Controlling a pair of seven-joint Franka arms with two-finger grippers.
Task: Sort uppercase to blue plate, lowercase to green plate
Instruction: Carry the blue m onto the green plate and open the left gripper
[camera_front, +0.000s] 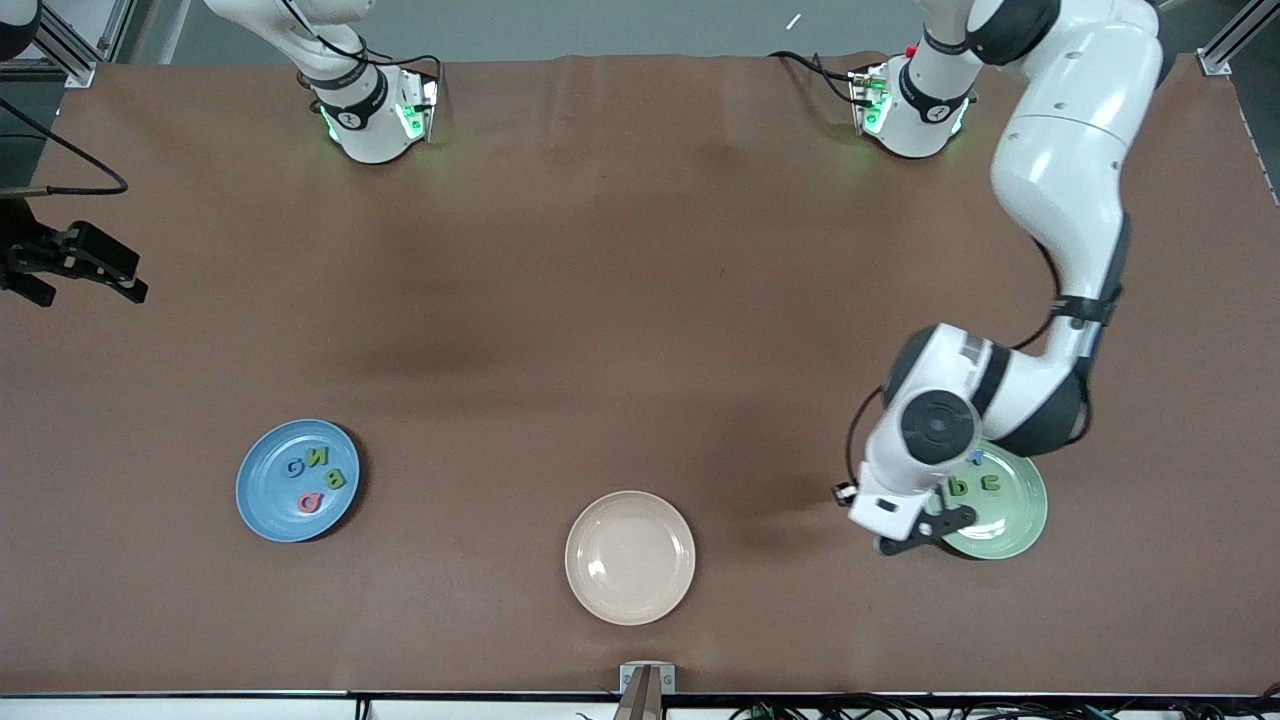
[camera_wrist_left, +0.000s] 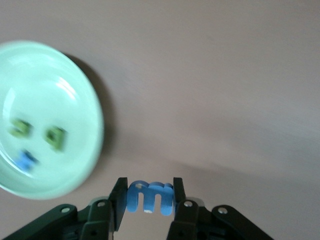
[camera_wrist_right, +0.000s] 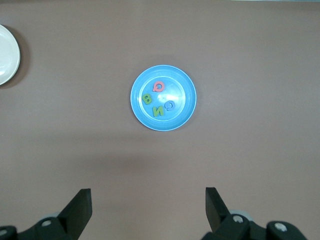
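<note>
At the left edge of the front view, the right end effector (camera_front: 85, 275) is half cut off by the frame, waiting up in the air over bare brown surface (camera_front: 620, 300) at the right arm's end; its own wrist view shows the fingers spread wide with nothing between them. Lower left, the blue plate (camera_front: 262, 510) carries all four capitals: blue G (camera_front: 297, 466), green N (camera_front: 317, 458), green B (camera_front: 334, 478), red Q (camera_front: 309, 501). Lower centre, the cream plate (camera_front: 630, 590) sits closest to the front camera. Over to the lower right, the left arm's bulky wrist covers part of the green plate (camera_front: 1015, 530), so only two green shapes show clearly there, the b/q (camera_front: 957, 488) and the E-like one (camera_front: 992, 483); a speck of blue peeks out at the wrist's edge, too hidden to name. The left end effector (camera_wrist_left: 150, 196) hangs over bare surface beside the plate, fingers drawn in and pinching the blue m (camera_wrist_left: 150, 196). That wrist view is smeared, with the plate's letters only blurry blobs.
</note>
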